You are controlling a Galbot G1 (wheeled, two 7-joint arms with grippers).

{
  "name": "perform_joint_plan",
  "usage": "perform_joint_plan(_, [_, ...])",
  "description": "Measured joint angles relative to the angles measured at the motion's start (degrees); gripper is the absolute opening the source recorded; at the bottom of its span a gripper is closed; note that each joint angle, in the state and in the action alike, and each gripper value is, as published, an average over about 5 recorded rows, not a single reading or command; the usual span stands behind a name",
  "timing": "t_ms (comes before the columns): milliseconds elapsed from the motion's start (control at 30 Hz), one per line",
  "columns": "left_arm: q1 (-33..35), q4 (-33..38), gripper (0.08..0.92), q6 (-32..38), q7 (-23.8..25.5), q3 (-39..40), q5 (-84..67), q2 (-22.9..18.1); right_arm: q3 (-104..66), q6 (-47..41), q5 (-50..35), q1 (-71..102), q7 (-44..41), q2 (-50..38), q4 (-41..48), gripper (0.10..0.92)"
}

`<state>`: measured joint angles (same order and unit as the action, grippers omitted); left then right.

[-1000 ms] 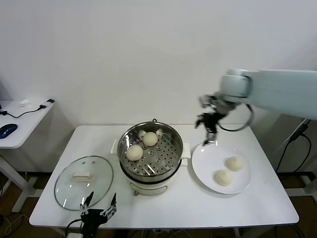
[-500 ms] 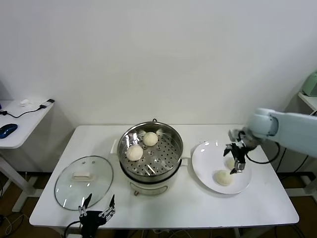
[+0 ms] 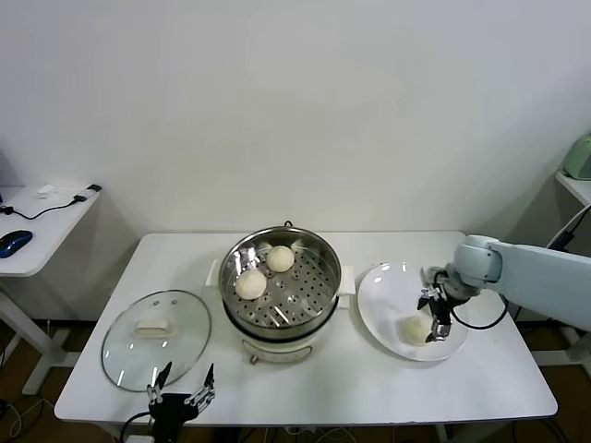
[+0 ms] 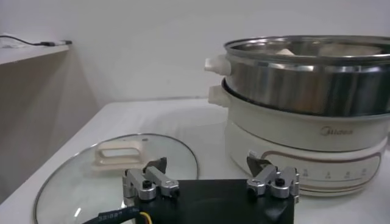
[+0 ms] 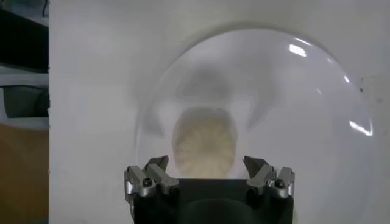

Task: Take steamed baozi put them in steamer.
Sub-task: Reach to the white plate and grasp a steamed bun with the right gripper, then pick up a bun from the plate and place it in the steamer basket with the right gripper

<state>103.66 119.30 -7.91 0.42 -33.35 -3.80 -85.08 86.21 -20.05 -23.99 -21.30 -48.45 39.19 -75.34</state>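
The steel steamer (image 3: 332, 277) (image 4: 304, 79) stands mid-table with two steamed baozi (image 3: 250, 283) (image 3: 281, 258) on its perforated tray. On the white plate (image 3: 383, 295) (image 5: 304, 109) to its right lie two more baozi (image 3: 416, 329) (image 5: 205, 143). My right gripper (image 3: 433, 319) (image 5: 206, 165) is down at the plate, open, with one baozi just ahead of its spread fingers and untouched. It hides the other baozi behind it in the head view. My left gripper (image 3: 188, 374) (image 4: 207, 164) waits open and empty at the table's front edge.
A round glass lid (image 3: 157, 337) (image 4: 116, 176) with a white knob lies flat left of the steamer, right behind the left gripper. A side desk (image 3: 37, 235) stands off to the left. The wall runs along the table's back.
The right arm swung from high behind the plate down and to the right, and lowered its open gripper onto the plate at a baozi. The left arm has not moved.
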Motion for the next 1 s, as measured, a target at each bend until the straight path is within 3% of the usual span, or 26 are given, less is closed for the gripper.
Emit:
perform_joint_plan(233, [-0.07, -0.09, 0.823, -0.08, 0.02, -0.01, -0.02, 0.23, -1.22, -0.38, 0.52, 2.12, 0.20, 0.83, 0.98, 0.804])
perform_joint_plan(600, [0.17, 0.31, 0.823, -0.10, 0.02, 0.15, 0.12, 0.22, -1.81, -0.07, 0.24, 1.70, -0.11, 1.06, 1.21, 0.654])
perform_joint_plan(1000, [0.42, 1.24, 0.823, 0.10, 0.05, 0.80, 0.31, 0.02, 5.97, 4.15, -4.17, -14.53, -5.67, 3.55, -1.75, 0.636])
